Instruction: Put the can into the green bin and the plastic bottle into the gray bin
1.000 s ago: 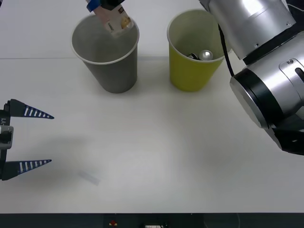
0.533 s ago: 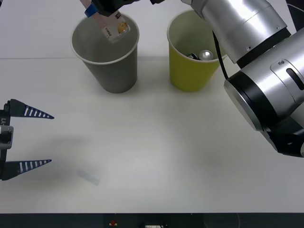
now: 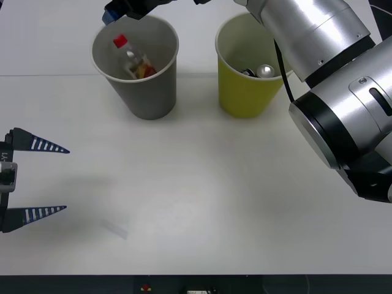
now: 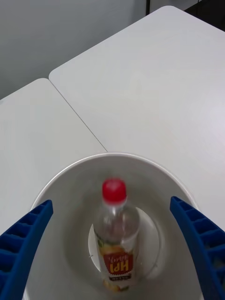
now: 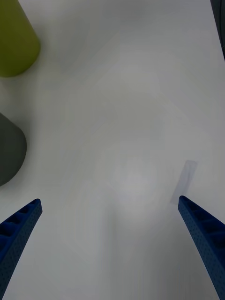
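Note:
The plastic bottle (image 3: 133, 60) with its red cap lies inside the gray bin (image 3: 147, 98), leaning against the wall; the right wrist view shows the bottle (image 4: 116, 234) free in the bin (image 4: 56, 187). My right gripper (image 3: 125, 9) hovers open just above the bin's far rim, and its blue fingers (image 4: 26, 234) stand wide apart. The can (image 3: 265, 71), silver top up, rests inside the green bin (image 3: 245, 92). My left gripper (image 3: 37, 177) is parked open at the table's left edge.
The two bins stand side by side at the back of the white table (image 3: 196, 196). A small clear scrap (image 3: 114, 228) lies near the front left. My right arm (image 3: 331, 92) reaches across above the green bin.
The bottle left my right gripper and dropped into the gray bin. The gripper's fingers opened above the rim. The left arm stayed still.

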